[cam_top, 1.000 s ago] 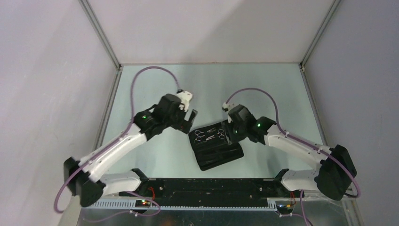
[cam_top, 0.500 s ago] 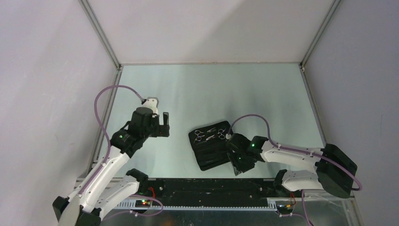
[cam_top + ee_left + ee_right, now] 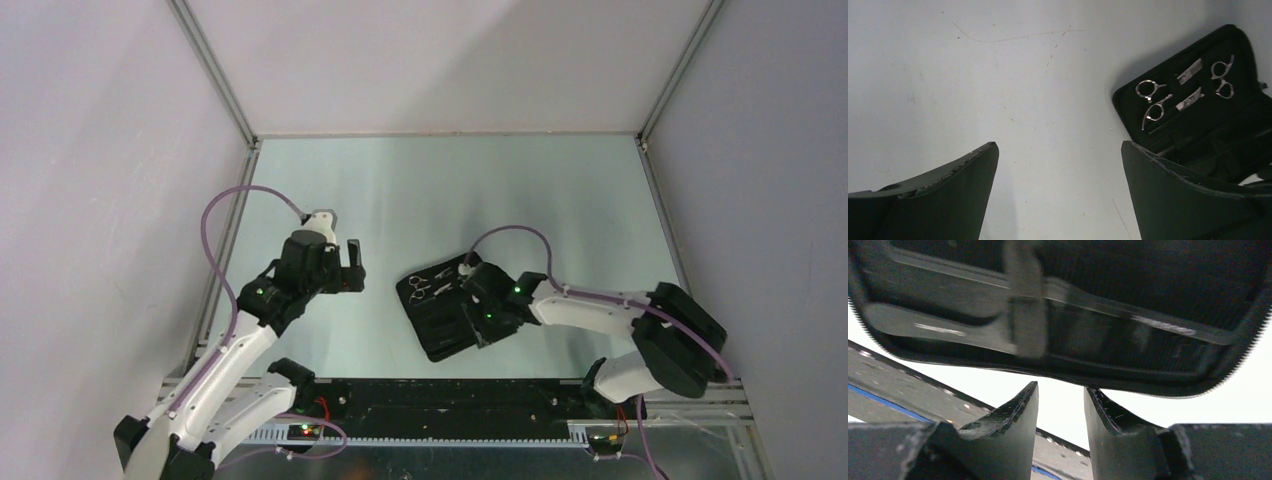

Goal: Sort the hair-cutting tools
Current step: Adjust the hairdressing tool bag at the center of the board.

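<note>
**Right claw moved to the near edge of the case**

The right claw (image 3: 1060, 388) hangs low, just off the near, zipped edge of the case (image 3: 1148, 285). Its fingers stand a little apart with bare table showing between them. Nothing is gripped. Over the last second this arm has swung from the far side of the case round to the near side.

The left claw (image 3: 1059, 146) stands wide apart and empty over the table (image 3: 998, 75), well apart from the case. A second ago it was at the case's far left corner, and it has since drawn back.

The case lies open and flat between the two arms. The two scissors (image 3: 1189, 99) sit strapped in its far half with their ring handles showing. Long shapes (image 3: 943, 330) under a strap (image 3: 1027, 327) in the near half may be the combs, but the blur prevents certainty.

Judgement: no tool lies loose on the table, so the sorting appears largely done. The right claw's new position suggests the case itself is handled next, possibly folded shut. A lift at this edge could slide the case instead of closing it.
</note>
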`<move>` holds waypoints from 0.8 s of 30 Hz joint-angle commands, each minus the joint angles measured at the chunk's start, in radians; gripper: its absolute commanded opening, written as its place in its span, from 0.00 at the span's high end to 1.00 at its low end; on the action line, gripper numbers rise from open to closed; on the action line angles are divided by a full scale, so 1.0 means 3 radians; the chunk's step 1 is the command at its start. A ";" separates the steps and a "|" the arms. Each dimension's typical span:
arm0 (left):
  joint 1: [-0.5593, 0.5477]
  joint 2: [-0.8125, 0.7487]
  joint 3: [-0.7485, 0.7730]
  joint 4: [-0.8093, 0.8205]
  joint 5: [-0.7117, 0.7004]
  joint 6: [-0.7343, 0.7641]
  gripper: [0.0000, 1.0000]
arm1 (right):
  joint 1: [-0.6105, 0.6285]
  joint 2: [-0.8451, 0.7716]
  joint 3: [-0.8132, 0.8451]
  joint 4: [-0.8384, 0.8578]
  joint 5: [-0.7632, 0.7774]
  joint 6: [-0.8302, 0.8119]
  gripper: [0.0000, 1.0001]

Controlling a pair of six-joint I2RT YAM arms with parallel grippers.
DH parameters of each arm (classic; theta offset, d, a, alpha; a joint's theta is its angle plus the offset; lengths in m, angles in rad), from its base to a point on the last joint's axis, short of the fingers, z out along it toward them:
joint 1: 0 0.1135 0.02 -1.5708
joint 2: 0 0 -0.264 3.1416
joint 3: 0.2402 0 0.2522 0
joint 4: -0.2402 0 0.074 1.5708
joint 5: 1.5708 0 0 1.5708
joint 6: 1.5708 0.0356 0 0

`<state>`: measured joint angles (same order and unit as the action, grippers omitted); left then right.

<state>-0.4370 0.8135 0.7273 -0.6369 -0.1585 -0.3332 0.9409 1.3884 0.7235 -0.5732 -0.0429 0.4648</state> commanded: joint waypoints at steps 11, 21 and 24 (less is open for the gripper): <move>0.0016 -0.0486 -0.0132 -0.0058 -0.0417 -0.0695 0.00 | 0.0271 0.0951 0.1737 0.0239 -0.0291 -0.0815 0.55; 0.0018 -0.0452 -0.0227 -0.0046 -0.0154 -0.0730 0.00 | -0.0803 0.0647 0.1778 0.0467 -0.0584 -0.1439 0.46; 0.0016 -0.0428 -0.0174 -0.0078 -0.0135 -0.0680 0.00 | -0.1017 0.0853 0.1937 0.0499 -0.0587 -0.1684 0.47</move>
<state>-0.4362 0.6807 0.6498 -0.6640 -0.2131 -0.5411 0.6964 1.6119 1.2274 -0.4763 -0.1871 0.0978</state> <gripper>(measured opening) 0.995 0.533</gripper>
